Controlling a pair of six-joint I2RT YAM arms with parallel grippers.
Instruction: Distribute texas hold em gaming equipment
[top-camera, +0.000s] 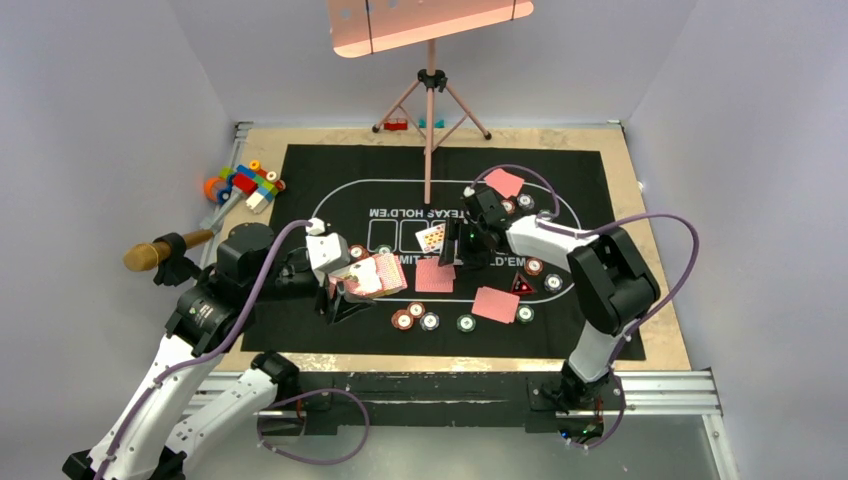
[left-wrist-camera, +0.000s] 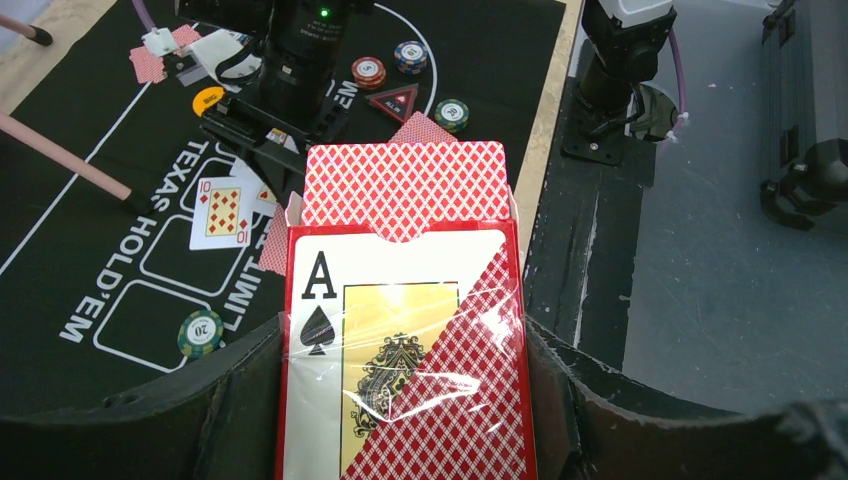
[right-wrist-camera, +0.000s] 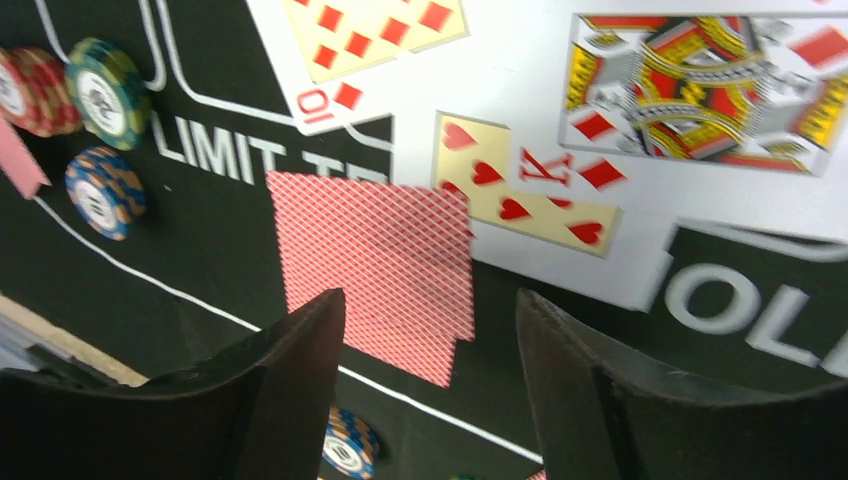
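Left wrist view is showing the left tool (left-wrist-camera: 400, 400) pinching the card box (left-wrist-camera: 400, 300) above the mat (left-wrist-camera: 470, 40). The right tool (right-wrist-camera: 430, 370) is hovering spread over dealt cards (right-wrist-camera: 375, 260). More dealing is likely remaining.

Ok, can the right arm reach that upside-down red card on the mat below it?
Probably yes. The right gripper is open and hangs close over the red card, with nothing lying on top. Flat cards may be tricky to pinch, though.

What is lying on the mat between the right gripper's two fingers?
A face-down red-backed card, flat on the black mat below the open right gripper; this shows in the right wrist view.
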